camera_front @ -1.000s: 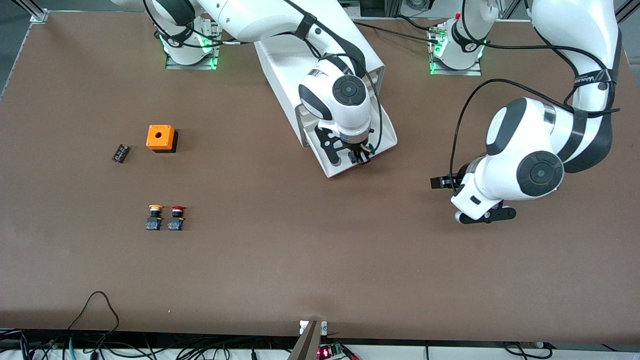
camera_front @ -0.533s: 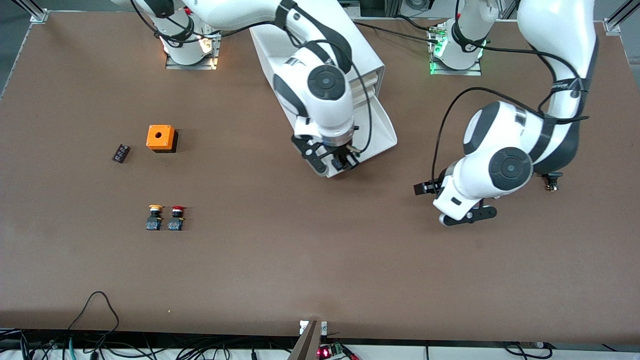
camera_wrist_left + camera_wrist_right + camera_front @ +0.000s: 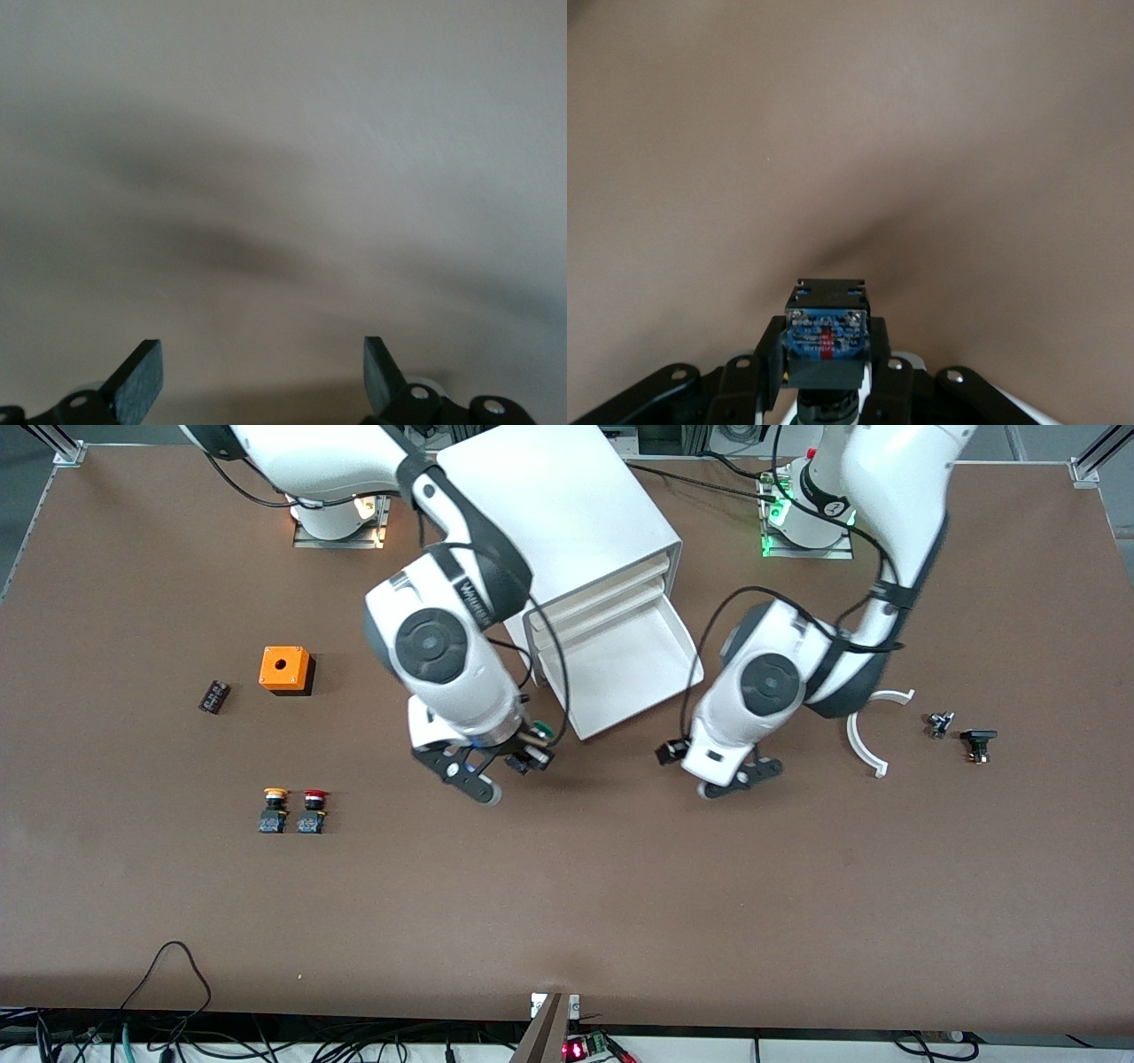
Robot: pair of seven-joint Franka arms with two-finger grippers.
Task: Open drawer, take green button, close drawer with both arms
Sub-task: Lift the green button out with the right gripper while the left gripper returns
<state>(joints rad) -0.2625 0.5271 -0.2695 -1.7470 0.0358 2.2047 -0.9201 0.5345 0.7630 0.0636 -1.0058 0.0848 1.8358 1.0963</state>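
The right gripper (image 3: 523, 757) is hanging over bare worktop (image 3: 567, 886), just off the open drawer's (image 3: 620, 669) front corner toward the right arm's end, and its jaws are clamped on the button (image 3: 534, 746). In the front view a sliver of green cap is showing beside the dark body. In the right wrist view the button (image 3: 826, 335) is sitting between the black fingers (image 3: 769, 354) with its blue base facing outward, away from the wrist, so its long axis is running along the gripper's reach and not across it.

The drawer is standing pulled out from the white cabinet (image 3: 567, 505), its tray looking empty, its flat front edge facing the front camera at a slant. So the taking step looks done, and what remains is setting the button down and pushing the drawer shut.

The left gripper (image 3: 731, 772) is hovering low over the worktop, toward the left arm's end of the drawer's front. The left wrist view shows its fingertips (image 3: 142, 376) well apart with nothing between them, only plain surface ahead.

The closing push turns on one relation: the drawer front lies toward the cabinet from both grippers, and the empty left gripper is the free one beside it, so it seems better placed to push. The yellow button (image 3: 275, 810) and red button (image 3: 312, 810) are standing side by side, nearer the front camera, toward the right arm's end.
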